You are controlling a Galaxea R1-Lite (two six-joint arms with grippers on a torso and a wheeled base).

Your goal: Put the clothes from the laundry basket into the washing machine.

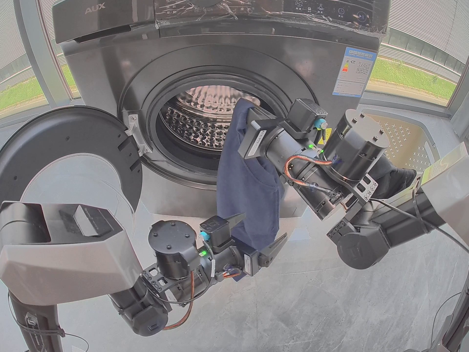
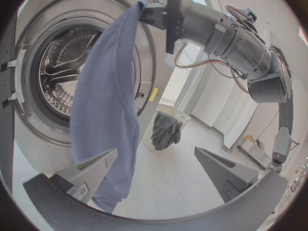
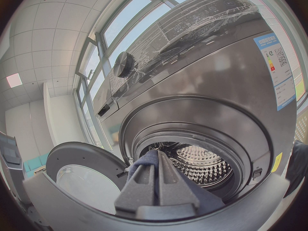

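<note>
Head view: grey floor (image 1: 317, 294), windows (image 1: 420, 50) behind dark grey washing machine (image 1: 107, 74); right pincer (image 1: 251, 116) clamped on navy cloth garment (image 1: 246, 187) before the open drum (image 1: 205, 116); left wrist view: left pincer (image 2: 154, 149) apart by its hem, white perforated laundry basket (image 2: 148, 140) half hidden; right wrist view: garment mostly hidden.

The washing machine (image 1: 312, 59) is smooth dark metal, its drum (image 1: 205, 108) glossy steel — the garment (image 1: 246, 187) matt blue cloth.

Head camera downward, wrist cameras close, sharing washing machine (image 1: 195, 59)
</note>
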